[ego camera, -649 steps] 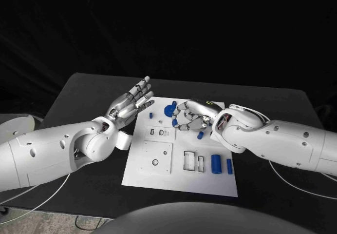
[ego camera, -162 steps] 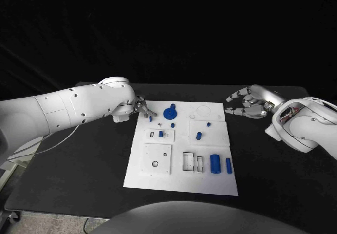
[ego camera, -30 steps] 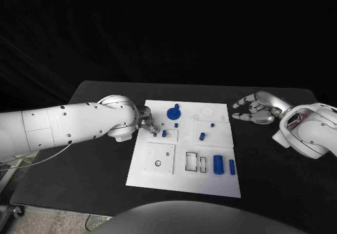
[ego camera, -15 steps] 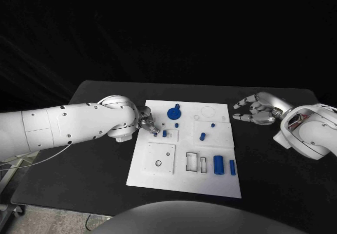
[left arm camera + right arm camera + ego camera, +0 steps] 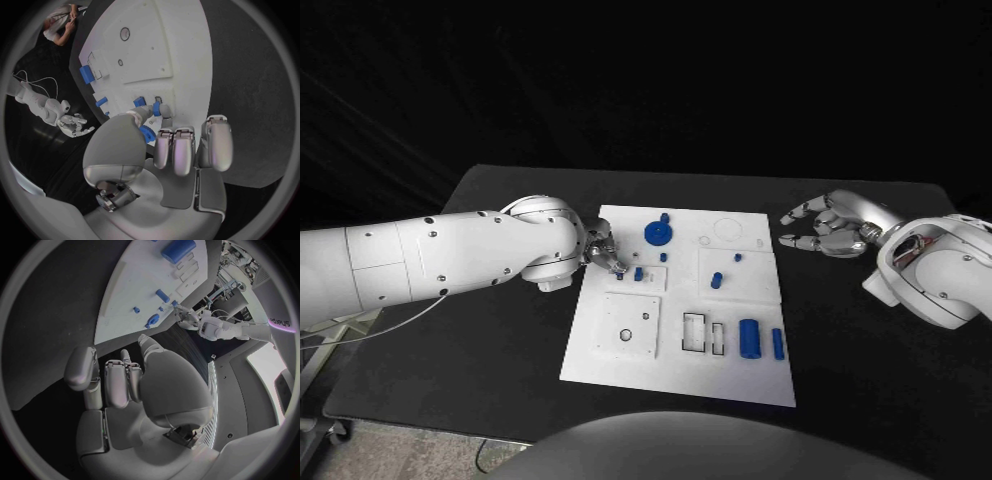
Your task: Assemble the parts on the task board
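Left hand: the left hand (image 5: 600,250) pinches a small blue peg (image 5: 146,134) at its fingertips, the other fingers curled in toward the palm; it hangs over the left edge of the task board (image 5: 625,365).
Why held so: a fingertip pinch leaves the peg's free end clear, which I judge suits lowering it into one of the small slots just under the hand.
Standing peg: another blue peg (image 5: 638,272) stands on the board just beside the left hand's fingertips.
Blue disc: the blue disc (image 5: 655,234) sits near the board's far edge, beyond the left hand.
Loose bars: two blue bars (image 5: 746,339) lie at the board's near right, well apart from the left hand, next to empty rectangular recesses.
Right hand: the right hand (image 5: 831,226) hovers off the board's right edge, fingers curled loosely apart, holding nothing, well out of the way.
Hard to tell: whether the held peg already touches its slot; the fingers hide its lower end.
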You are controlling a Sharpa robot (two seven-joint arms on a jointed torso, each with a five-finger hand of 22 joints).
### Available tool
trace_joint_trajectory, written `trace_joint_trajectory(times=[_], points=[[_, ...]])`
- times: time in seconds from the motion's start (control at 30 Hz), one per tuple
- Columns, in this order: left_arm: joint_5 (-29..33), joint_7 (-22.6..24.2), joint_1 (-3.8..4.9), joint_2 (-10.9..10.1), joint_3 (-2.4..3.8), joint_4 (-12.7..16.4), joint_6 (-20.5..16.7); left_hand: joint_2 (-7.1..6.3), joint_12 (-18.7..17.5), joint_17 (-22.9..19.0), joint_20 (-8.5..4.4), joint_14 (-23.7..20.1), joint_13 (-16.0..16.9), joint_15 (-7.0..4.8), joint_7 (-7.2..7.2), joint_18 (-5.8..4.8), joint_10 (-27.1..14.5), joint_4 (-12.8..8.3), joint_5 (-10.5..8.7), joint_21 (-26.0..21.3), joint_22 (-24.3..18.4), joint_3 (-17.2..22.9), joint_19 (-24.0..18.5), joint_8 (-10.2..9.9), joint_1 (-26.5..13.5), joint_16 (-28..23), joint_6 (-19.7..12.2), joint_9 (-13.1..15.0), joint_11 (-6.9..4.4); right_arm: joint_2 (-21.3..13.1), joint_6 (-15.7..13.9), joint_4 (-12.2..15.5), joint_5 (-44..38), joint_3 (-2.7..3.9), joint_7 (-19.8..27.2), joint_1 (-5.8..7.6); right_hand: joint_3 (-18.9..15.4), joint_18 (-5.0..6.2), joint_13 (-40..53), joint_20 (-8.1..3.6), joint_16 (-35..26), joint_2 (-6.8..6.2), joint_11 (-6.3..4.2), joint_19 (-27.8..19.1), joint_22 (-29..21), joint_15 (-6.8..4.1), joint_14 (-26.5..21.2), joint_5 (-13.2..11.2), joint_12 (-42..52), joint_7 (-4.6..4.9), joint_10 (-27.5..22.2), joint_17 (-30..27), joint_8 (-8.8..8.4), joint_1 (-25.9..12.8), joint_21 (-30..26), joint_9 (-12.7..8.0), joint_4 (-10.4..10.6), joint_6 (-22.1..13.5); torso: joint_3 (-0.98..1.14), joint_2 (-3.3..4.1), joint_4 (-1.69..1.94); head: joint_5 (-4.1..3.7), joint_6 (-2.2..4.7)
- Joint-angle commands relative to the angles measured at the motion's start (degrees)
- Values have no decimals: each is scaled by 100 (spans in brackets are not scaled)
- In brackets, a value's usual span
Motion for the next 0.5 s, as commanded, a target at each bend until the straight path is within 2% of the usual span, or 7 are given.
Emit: trace_joint_trajectory(times=[0.03,0.5], points=[[66,-51,-60,6,-39,31,185,30,-31,1508,-5,605,1506,18,4,-8,609,-35,-3,-28,998,-10,-24,-6,14,14,-30,0,4,0,71,-4,-2,0,-22,-6,24,58,374,-3,-38,50,3,-41,538,36,155,37,-39,-11,-45,-5,-31,20,-34,-5,-14,38,3,2,1,0,0],[67,-82,-67,-27,-39,95,240,31,-31,1508,-5,605,1506,18,4,-5,609,-52,2,-39,993,-15,-33,-12,23,14,-37,-1,4,-7,66,-9,-2,0,-22,-18,28,61,370,-3,-43,49,4,-45,534,36,153,44,-43,-9,-49,-11,-36,23,-49,-11,-17,34,-1,3,5,-11,0]])
